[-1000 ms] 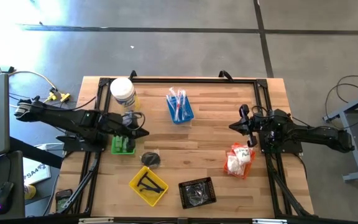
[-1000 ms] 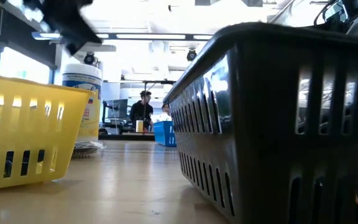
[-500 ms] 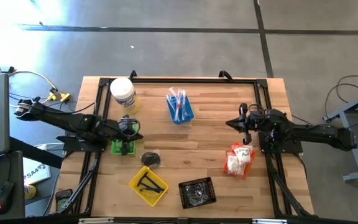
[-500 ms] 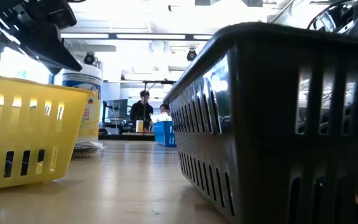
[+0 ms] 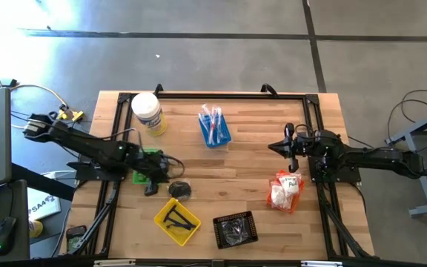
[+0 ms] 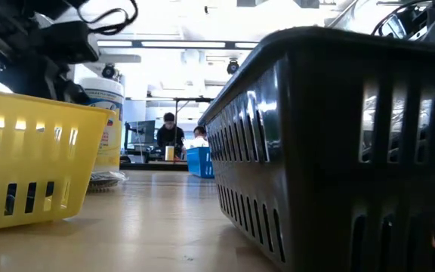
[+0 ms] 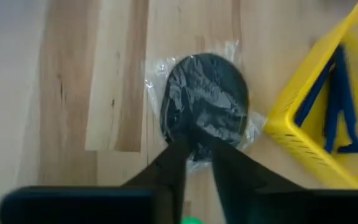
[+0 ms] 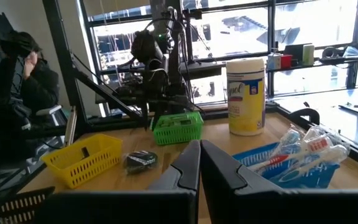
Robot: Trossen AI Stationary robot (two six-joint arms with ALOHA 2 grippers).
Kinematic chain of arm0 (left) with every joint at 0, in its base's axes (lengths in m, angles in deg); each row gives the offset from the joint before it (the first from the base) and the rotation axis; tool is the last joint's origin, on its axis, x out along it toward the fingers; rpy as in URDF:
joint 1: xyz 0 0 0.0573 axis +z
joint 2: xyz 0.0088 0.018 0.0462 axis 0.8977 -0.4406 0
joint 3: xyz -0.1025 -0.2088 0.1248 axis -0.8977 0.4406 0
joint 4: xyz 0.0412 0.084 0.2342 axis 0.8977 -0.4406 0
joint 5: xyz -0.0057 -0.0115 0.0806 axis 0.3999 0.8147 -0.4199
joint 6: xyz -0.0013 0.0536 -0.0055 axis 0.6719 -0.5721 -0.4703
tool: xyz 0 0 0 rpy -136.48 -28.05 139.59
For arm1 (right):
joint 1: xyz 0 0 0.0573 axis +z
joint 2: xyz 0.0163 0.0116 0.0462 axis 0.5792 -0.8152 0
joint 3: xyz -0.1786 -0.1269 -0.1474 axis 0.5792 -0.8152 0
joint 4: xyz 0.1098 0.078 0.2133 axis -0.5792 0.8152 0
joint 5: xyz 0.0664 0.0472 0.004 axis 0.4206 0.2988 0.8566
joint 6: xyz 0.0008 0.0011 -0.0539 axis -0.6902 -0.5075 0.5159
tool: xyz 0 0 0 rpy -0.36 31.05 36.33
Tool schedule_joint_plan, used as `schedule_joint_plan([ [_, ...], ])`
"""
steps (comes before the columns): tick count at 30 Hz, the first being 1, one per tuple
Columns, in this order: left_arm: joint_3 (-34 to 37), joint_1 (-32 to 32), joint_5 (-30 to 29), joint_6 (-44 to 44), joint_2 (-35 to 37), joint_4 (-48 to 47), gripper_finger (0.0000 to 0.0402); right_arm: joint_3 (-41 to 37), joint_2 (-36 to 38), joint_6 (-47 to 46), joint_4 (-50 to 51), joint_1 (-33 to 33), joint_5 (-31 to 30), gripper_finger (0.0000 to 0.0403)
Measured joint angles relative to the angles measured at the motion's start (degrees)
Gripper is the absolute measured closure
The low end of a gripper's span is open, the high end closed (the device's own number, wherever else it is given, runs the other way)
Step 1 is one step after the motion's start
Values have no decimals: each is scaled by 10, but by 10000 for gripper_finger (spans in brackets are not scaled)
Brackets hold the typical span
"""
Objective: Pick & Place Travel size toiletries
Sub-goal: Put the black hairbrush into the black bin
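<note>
- Clear crinkled wrap covers the dark round item (image 7: 204, 102), which lies flat on the bare wood at lower left centre of the high view, just beside the yellow tray (image 5: 176, 220).
- We find the left gripper (image 5: 151, 187) low over the table beside the green tray (image 5: 148, 165), aimed at that wrapped item; in its wrist view the two fingers sit close together, with only a narrow gap and nothing between them.
- We judge this stance a lining-up for a pick, the item not yet held.
- The right gripper (image 5: 290, 145) waits at right centre, above the orange tray (image 5: 284, 191) of white sachets; its fingers are pressed together, empty.
- Toothbrushes (image 5: 212, 123) stand sorted in the blue tray (image 5: 221, 138), upper centre.
- The white tub (image 5: 146, 110) stands upright at upper left, clear of the work.
</note>
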Motion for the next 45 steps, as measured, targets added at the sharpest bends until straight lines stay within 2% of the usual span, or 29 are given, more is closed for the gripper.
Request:
schedule_joint_plan([
  [7, -52, 0, 37, -93, -110, -48, 228, 0, -1, 0, -3, 0, 2, 398],
  [12, -72, 0, 48, -126, -166, -70, 192, 0, -1, 0, -4, 0, 4, 398],
  [22, -91, 0, 26, -196, -235, -55, 185, 0, -5, 0, -4, 0, 6, 398],
  [30, -91, 3, -48, -225, -260, -16, 185, 0, -5, 0, -5, 0, 6, 398],
  [45, -91, 82, -47, -242, -260, 81, 185, 0, -7, -2, -17, 0, 20, 398],
])
